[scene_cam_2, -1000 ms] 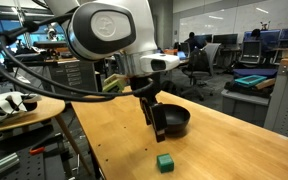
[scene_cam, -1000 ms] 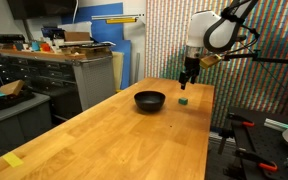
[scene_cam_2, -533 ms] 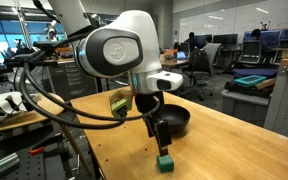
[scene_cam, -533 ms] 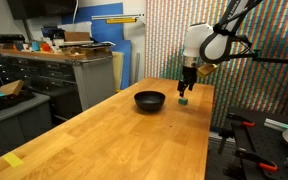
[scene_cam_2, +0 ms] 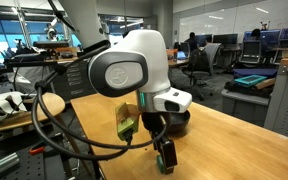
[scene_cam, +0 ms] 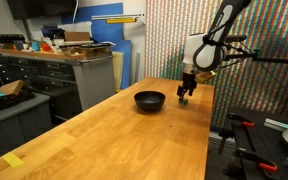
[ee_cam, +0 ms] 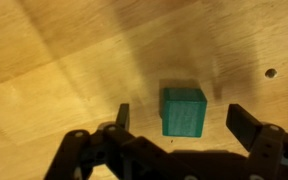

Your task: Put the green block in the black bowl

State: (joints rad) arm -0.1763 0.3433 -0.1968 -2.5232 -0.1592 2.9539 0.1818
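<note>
The claw (ee_cam: 184,122) hangs spread wide low over the surface (ee_cam: 64,60), straddling the block (ee_cam: 184,110) resting there, apparently ready to pinch it, with the bowl (scene_cam: 150,100) just left.

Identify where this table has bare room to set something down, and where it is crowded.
Free: the long stretch of wooden table between the black bowl and the yellow tape at the near corner. Crowded: the far end, where the gripper straddles the green block beside the bowl.
</note>
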